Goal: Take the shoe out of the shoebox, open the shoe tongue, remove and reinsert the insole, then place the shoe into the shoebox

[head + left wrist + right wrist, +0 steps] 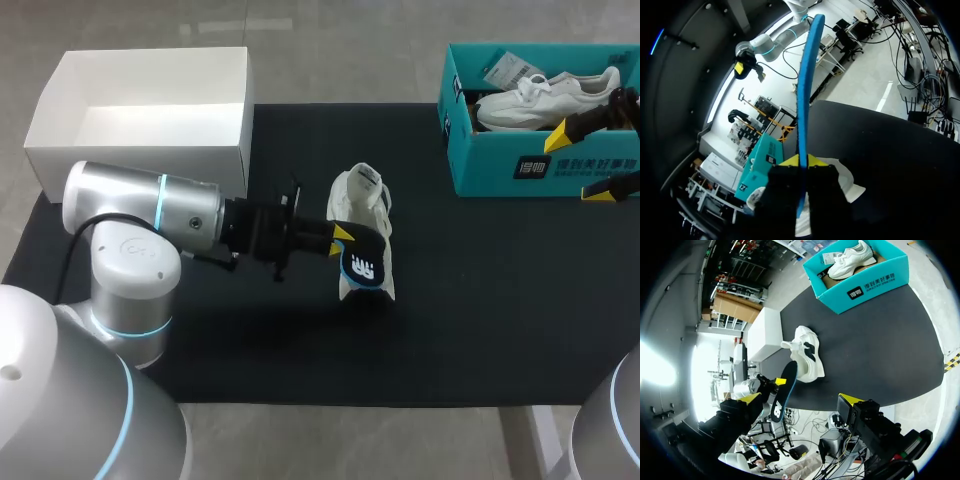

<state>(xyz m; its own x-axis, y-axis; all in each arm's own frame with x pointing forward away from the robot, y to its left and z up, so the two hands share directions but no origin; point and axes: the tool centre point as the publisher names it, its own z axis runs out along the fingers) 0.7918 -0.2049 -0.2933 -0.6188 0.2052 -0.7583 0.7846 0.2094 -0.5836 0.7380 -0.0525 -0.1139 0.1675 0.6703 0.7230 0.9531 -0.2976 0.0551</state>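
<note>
The shoe [362,200] lies mid-table, out of the far-right shoebox [545,182], its insole [365,265] apparently pulled free and pinched by the left gripper [340,238], the right gripper [800,399] spread wide, so reinserting and boxing remain.

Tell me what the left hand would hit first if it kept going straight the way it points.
Likely the white shoe: the left hand, shut on the insole, points straight at its side from close by, though depth is unclear.
</note>
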